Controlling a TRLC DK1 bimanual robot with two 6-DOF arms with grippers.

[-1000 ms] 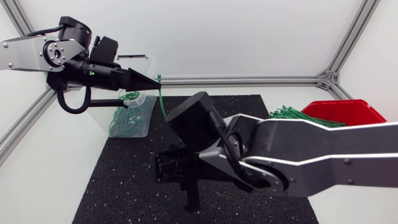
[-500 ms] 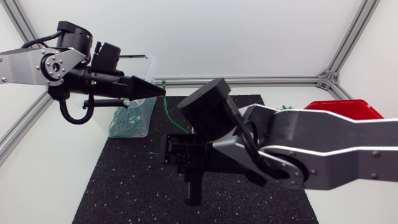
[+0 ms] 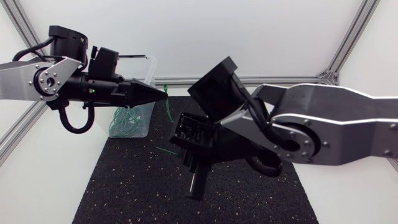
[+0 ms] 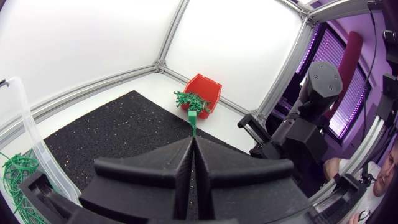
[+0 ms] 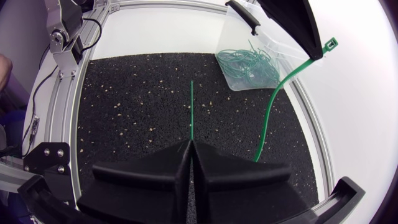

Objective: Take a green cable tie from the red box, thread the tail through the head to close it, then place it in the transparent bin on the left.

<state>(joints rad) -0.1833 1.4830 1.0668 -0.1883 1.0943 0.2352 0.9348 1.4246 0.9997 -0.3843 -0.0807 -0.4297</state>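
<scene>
Now, left claw (image 4: 193,140) pinched on cable tie (image 4: 193,119) near its head, right of bin (image 3: 148,112), right claw (image 5: 191,144) clamping thin green strip (image 5: 191,112).

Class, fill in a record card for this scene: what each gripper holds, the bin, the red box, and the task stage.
Left gripper: shut on a green cable tie near its head; the rest hangs down.
Right gripper: shut on a thin green strip pointing ahead.
Transparent bin: holds looped green ties.
Red box: loose ties piled at its rim.
Stage: tie not yet closed.
</scene>
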